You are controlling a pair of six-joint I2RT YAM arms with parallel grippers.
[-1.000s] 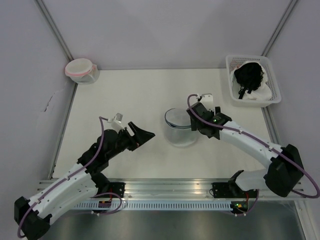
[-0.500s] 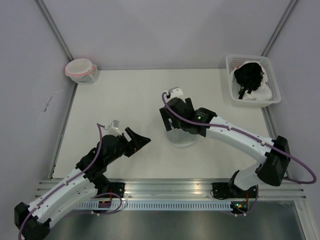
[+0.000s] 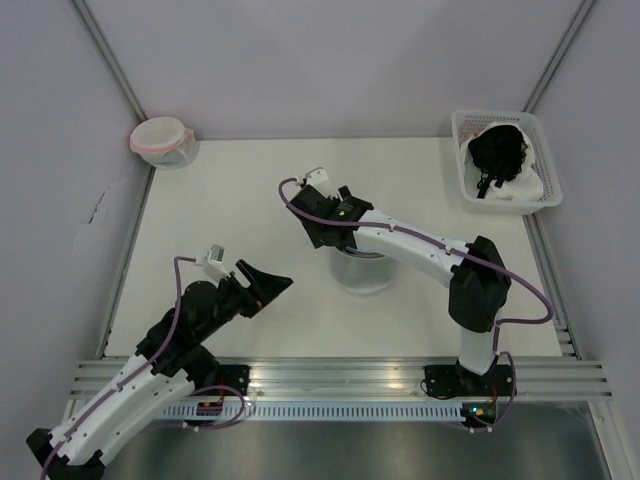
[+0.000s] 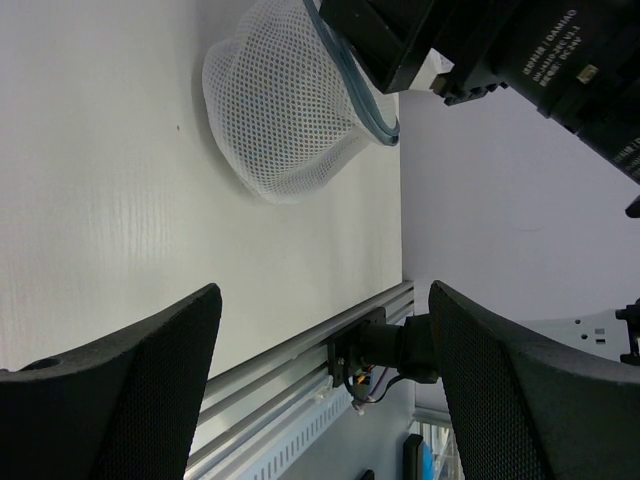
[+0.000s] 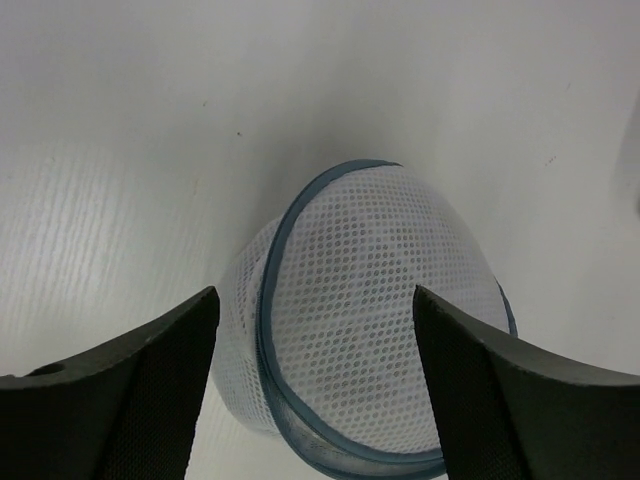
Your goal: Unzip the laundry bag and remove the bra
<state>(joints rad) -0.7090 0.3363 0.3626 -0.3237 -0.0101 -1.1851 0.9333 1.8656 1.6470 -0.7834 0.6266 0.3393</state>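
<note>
The laundry bag (image 3: 364, 272), a white mesh pouch with a grey-blue rim, stands on the table's middle, partly under my right arm. Its mesh (image 5: 380, 330) looks empty from above, and it also shows from the side (image 4: 285, 110). My right gripper (image 3: 320, 232) hovers open over the bag's left edge; the bag shows between its spread jaws (image 5: 313, 330). My left gripper (image 3: 270, 282) is open and empty to the bag's left (image 4: 325, 300), apart from it. The bra (image 3: 497, 152), black with a thin strap, lies in the slotted basket.
The white slotted basket (image 3: 540, 135) sits at the far right corner. A round white pouch with a pink rim (image 3: 160, 138) lies at the far left corner. An aluminium rail (image 3: 340, 375) runs along the table's near edge.
My right arm has swung left across the bag, its gripper now over the bag's left edge. My left arm has drawn back toward the near left. Both grippers stay open.
</note>
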